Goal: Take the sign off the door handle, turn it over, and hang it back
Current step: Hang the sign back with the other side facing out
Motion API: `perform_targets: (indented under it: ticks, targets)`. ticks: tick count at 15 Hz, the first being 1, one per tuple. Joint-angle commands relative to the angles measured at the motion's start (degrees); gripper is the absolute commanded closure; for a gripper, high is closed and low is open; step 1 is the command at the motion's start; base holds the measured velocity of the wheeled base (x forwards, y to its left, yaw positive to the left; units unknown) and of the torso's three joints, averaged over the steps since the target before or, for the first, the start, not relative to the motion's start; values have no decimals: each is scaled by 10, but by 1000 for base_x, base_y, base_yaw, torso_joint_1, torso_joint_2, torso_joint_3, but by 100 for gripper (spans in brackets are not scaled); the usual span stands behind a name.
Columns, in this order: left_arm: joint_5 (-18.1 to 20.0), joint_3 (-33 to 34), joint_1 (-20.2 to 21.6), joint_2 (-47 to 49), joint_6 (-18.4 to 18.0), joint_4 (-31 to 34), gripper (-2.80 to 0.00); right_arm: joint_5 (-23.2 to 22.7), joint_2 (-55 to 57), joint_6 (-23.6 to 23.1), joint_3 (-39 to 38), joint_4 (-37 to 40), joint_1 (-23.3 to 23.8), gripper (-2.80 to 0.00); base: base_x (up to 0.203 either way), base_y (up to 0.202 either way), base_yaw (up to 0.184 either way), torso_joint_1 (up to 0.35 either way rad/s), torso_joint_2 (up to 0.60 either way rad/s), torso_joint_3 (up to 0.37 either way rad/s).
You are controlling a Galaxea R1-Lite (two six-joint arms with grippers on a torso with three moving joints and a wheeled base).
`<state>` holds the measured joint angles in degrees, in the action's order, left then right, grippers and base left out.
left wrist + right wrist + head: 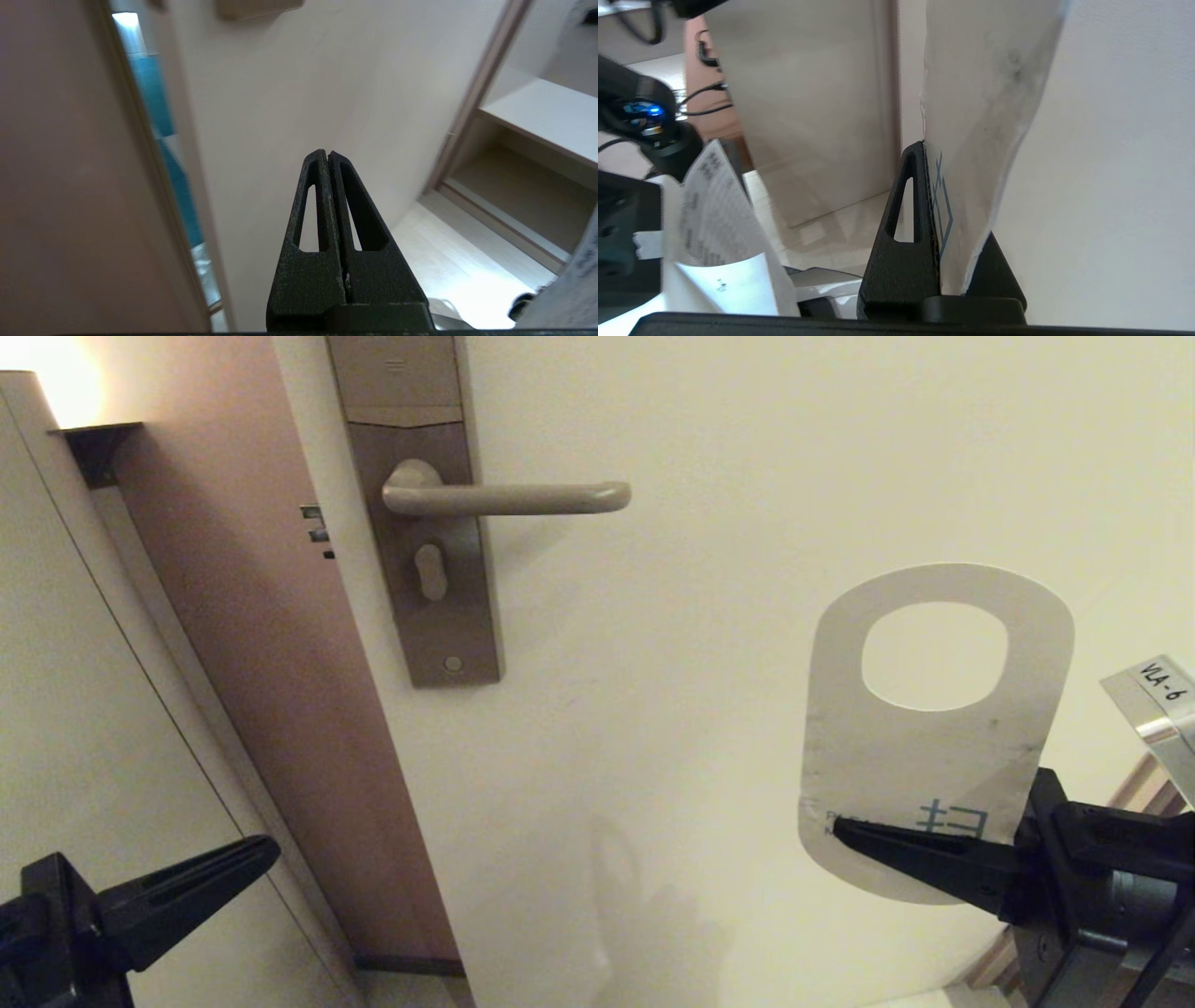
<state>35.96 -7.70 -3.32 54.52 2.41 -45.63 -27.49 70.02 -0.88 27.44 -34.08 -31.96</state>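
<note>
White card, scuffed grey, its pale face turned outward: the sign [920, 747] is off the lever and held up by the right gripper [845, 829], whose black fingers are clamped flat on its lower edge, just over the blue printed characters. The oval hole stands uppermost, empty, facing the cream door [747, 476]. The door handle [523, 497] is bare, a matte beige lever pointing right from its tall brown lock plate [439, 616], up and to the left of the card and well apart from it. The left gripper [266, 849] is low at the left by the door frame, fingers pressed together on nothing, on the move. The step in hand, as I judge it, is rehanging, with the flip apparently done since the white side shows. To do it well: carry the card up and left until the hole sits beyond the lever's rounded tip, keep the card's plane square to the lever, then slide it leftward along the lever before letting go. The risk is thin card flexing against the tip; the grip is low, so the top may wobble.
</note>
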Motion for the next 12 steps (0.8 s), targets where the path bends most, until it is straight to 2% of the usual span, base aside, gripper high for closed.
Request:
perform_targets:
  ticks: [1, 5, 8, 12]
  targets:
    - [-9, 25, 13, -42, 0, -3, 0, 6, -3, -1, -1, -2, 0, 0, 0, 0, 0, 0, 0, 0]
    - [-40, 72, 36, -122, 4, 28, 0, 17, -18, -1, -8, -2, 0, 0, 0, 0, 0, 0, 0, 0]
    - [-81, 75, 37, -215, 5, 115, 0, 23, -19, -1, -8, -3, 0, 0, 0, 0, 0, 0, 0, 0]
    - [-116, 70, 38, -359, 4, 263, 0, 30, -30, -1, -14, -2, 0, 0, 0, 0, 0, 0, 0, 0]
